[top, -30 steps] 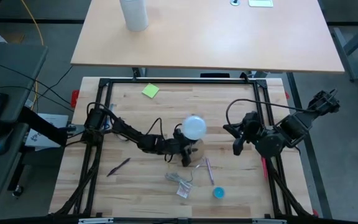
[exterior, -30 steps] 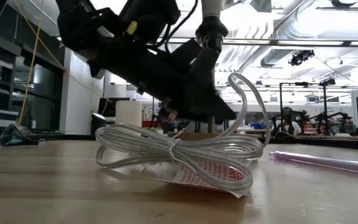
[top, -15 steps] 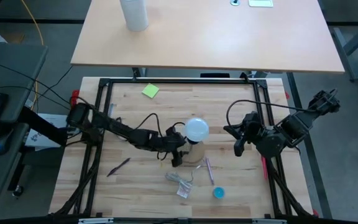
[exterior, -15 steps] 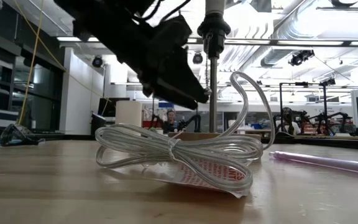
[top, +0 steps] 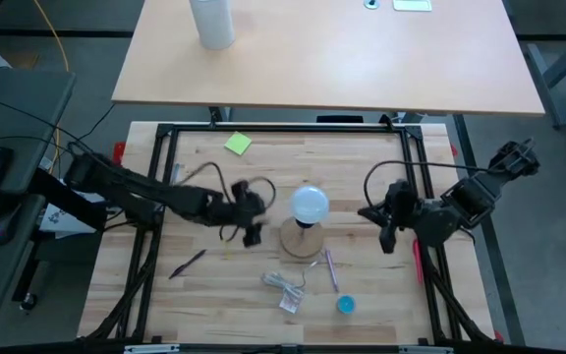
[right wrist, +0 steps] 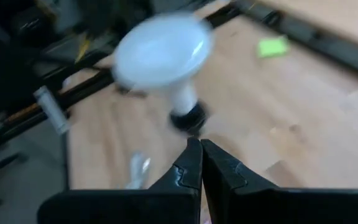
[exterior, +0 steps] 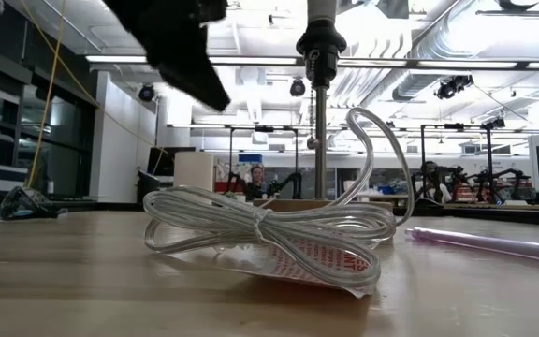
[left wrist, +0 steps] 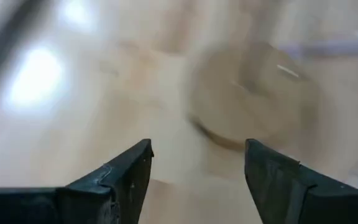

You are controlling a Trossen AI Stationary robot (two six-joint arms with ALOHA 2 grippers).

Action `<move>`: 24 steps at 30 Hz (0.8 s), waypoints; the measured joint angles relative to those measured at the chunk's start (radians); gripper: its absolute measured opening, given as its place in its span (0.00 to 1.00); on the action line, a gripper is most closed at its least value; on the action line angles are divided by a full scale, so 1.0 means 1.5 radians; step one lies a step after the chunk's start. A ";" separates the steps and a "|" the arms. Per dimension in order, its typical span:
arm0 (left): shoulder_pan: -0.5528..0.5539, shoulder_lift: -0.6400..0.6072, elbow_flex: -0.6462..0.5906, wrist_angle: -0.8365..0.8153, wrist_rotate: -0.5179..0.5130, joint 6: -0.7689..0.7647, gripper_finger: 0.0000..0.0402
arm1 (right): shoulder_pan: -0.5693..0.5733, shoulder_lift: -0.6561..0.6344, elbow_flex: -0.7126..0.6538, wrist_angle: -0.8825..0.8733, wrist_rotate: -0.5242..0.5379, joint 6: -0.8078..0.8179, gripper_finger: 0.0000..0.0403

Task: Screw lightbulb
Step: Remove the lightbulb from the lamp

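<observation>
The white frosted lightbulb [top: 310, 204] stands upright with its screw base in the black socket [right wrist: 188, 118], on a thin stem [exterior: 319, 140] above the round wooden disc [top: 303, 240]. My left gripper [top: 254, 234] is open and empty, a little to the left of the disc; its wrist view shows the open fingers [left wrist: 197, 149] with the blurred disc [left wrist: 253, 99] ahead. My right gripper [top: 385, 241] is shut and empty, to the right of the lamp. Its wrist view [right wrist: 201, 143] looks at the bulb [right wrist: 163, 53].
A bundled clear cord [top: 285, 290] lies near the disc on the near side, and also shows in the low view [exterior: 269, 229]. Beside it are a purple pen [top: 330, 267] and a blue cap [top: 345, 305]. A dark pen [top: 189, 263] lies near left, a green note [top: 237, 144] far left.
My left gripper has drawn back from the lamp toward the table's left edge and has risen out of the low view's middle. The bulb and the disc stand where they were.
</observation>
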 joint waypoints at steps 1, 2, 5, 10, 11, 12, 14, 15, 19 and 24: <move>0.011 -0.015 0.000 0.005 -0.033 0.011 0.55 | 0.006 0.001 0.000 0.003 -0.021 0.002 0.00; 0.026 -0.028 0.000 0.018 -0.058 0.026 0.53 | 0.012 0.005 0.000 0.014 -0.039 0.007 0.00; 0.085 -0.053 0.001 0.080 -0.070 0.071 0.39 | 0.033 0.028 0.000 0.075 -0.069 0.001 0.00; 0.198 -0.045 0.002 0.242 0.033 0.113 0.05 | 0.039 0.093 0.000 0.228 -0.045 -0.073 0.00; 0.213 -0.039 0.009 0.272 0.061 0.109 0.03 | 0.031 0.110 0.001 0.263 -0.039 -0.094 0.00; 0.223 -0.032 0.019 0.292 0.086 0.109 0.03 | 0.021 0.127 0.001 0.296 -0.032 -0.114 0.00; 0.228 -0.018 0.043 0.317 0.132 0.117 0.01 | -0.001 0.158 0.001 0.356 -0.029 -0.145 0.00; 0.227 -0.009 0.056 0.325 0.149 0.123 0.01 | -0.009 0.172 0.001 0.381 -0.030 -0.159 0.00; 0.213 0.025 0.091 0.336 0.212 0.145 0.00 | -0.036 0.206 0.000 0.447 -0.031 -0.197 0.00; 0.192 0.046 0.100 0.357 0.221 0.139 0.00 | -0.048 0.211 0.000 0.436 -0.016 -0.196 0.00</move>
